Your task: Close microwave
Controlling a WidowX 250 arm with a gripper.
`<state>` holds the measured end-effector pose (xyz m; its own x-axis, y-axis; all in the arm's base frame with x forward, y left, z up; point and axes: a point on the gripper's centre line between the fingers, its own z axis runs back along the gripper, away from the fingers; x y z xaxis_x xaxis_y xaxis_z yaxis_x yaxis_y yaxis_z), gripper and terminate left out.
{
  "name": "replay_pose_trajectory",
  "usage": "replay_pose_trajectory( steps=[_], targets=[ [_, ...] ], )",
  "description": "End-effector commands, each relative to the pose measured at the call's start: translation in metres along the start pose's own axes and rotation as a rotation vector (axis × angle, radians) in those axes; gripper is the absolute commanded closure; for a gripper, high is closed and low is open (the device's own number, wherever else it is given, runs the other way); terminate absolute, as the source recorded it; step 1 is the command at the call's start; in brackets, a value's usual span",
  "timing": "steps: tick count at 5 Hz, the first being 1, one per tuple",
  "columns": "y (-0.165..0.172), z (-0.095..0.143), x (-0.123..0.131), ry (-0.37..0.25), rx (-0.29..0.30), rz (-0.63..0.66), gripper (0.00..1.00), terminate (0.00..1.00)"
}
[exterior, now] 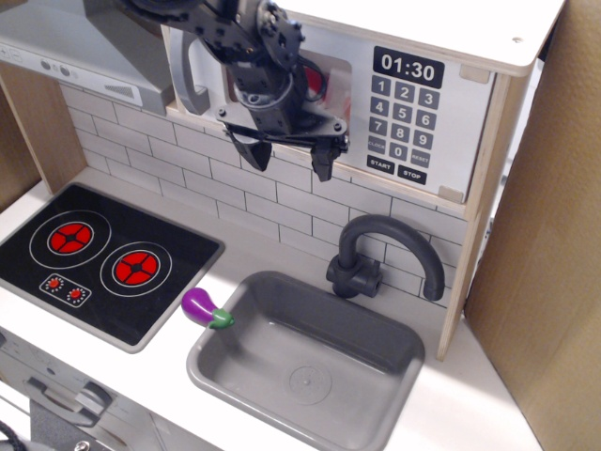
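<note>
Microwave: the microwave (376, 85) sits high up at the back, above the brick wall and the sink. It has a black clock that says 01:30 and number buttons on its right side.

Door: the white door (211, 70) with the grey bar handle (192, 75) lies almost flat against the front. It looks shut or very nearly shut, but the arm hides part of it, so I cannot be sure.

Claw: the gripper (282, 155) hangs right in front of the door window. Its two fingers point down and are spread wide apart. It holds nothing.

Why there: I think the arm is close to the door so it can push the door flat, not grab it.

Below: the grey sink (310, 366) and the black tap (385, 254) are under the microwave, well apart from the claw.

Other things: a purple toy eggplant (207, 308) lies just beside the sink, next to the black stove (103, 258). A grey range hood (84, 47) is to the left of the door.

In the way: nothing looks stuck between the door and the microwave. The hood is very near the handle side.
</note>
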<state>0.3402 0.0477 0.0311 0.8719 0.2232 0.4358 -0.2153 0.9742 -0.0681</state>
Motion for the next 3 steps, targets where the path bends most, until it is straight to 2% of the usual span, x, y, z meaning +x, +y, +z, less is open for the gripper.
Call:
replay_pose_trajectory(
  steps=[1,2,3],
  targets=[
    [-0.0049,0.0299,-0.0155,0.051,-0.022,-0.009,0.00,0.00],
    [-0.0049,0.0299,-0.0155,0.051,-0.022,-0.009,0.00,0.00],
    [-0.0049,0.0299,-0.0155,0.051,-0.022,-0.009,0.00,1.00]
  ],
)
